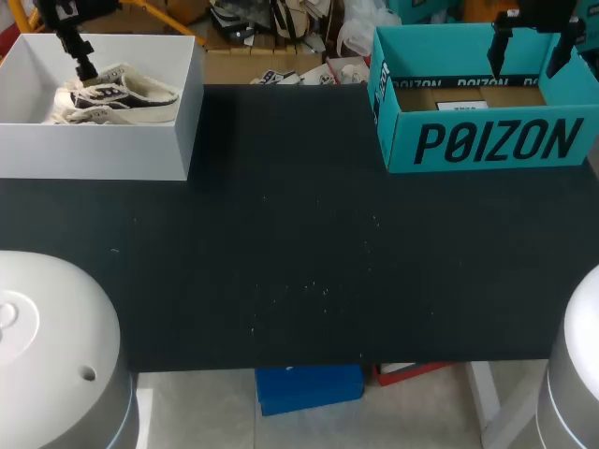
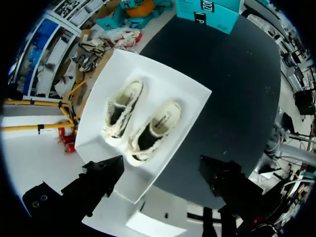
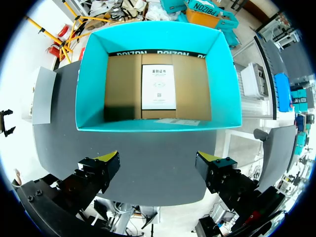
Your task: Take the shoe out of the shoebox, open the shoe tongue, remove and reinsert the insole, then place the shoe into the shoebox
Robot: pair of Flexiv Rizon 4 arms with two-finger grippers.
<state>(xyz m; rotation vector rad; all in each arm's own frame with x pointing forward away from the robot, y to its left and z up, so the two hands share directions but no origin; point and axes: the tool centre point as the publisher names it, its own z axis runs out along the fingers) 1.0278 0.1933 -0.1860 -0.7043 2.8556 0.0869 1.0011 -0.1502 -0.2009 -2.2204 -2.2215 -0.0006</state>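
Note:
Two cream-and-black sneakers (image 1: pixel 117 94) lie side by side in a white open box (image 1: pixel 178 140) at the table's far left. In the left wrist view the pair shows as one shoe (image 2: pixel 123 111) and another (image 2: pixel 155 131) inside the white box (image 2: pixel 192 94). My left gripper (image 1: pixel 80 51) hangs open above them, its fingers apart (image 2: pixel 163 175) and touching nothing. At the far right stands a teal shoebox (image 1: pixel 487 140) with a cardboard floor and a white sheet (image 3: pixel 158 86) in it. My right gripper (image 1: pixel 531 51) hovers open over the teal shoebox (image 3: pixel 89 84), holding nothing (image 3: pixel 158 163).
The black tabletop (image 1: pixel 299 262) stretches between the two boxes and down to the front edge. My arms' grey bases stand at the near left corner (image 1: pixel 47 355) and the near right corner (image 1: pixel 576 374).

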